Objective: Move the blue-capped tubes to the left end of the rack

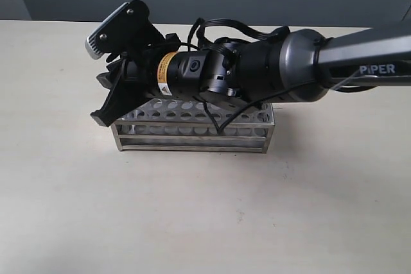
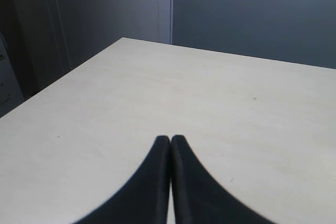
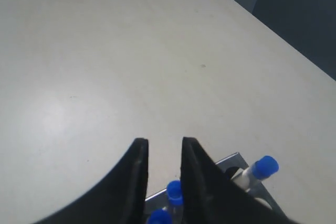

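Note:
The grey metal rack (image 1: 192, 138) stands mid-table, its top plate partly covered by my right arm reaching across from the right. My right gripper (image 1: 103, 102) hangs over the rack's left end. In the right wrist view the right gripper (image 3: 164, 142) is open, and one blue-capped tube (image 3: 175, 192) stands in the gap close to one finger. A second blue cap (image 3: 159, 217) sits just below it in that view, and a third tube (image 3: 266, 166) leans at the rack's corner (image 3: 233, 160). The arm hides the tubes in the exterior view. My left gripper (image 2: 170, 139) is shut and empty over bare table.
The pale tabletop (image 1: 205, 222) surrounds the rack. A dark wall runs behind the table's far edge (image 1: 257, 25). The right arm's camera housing (image 1: 106, 33) juts up above the rack's left end.

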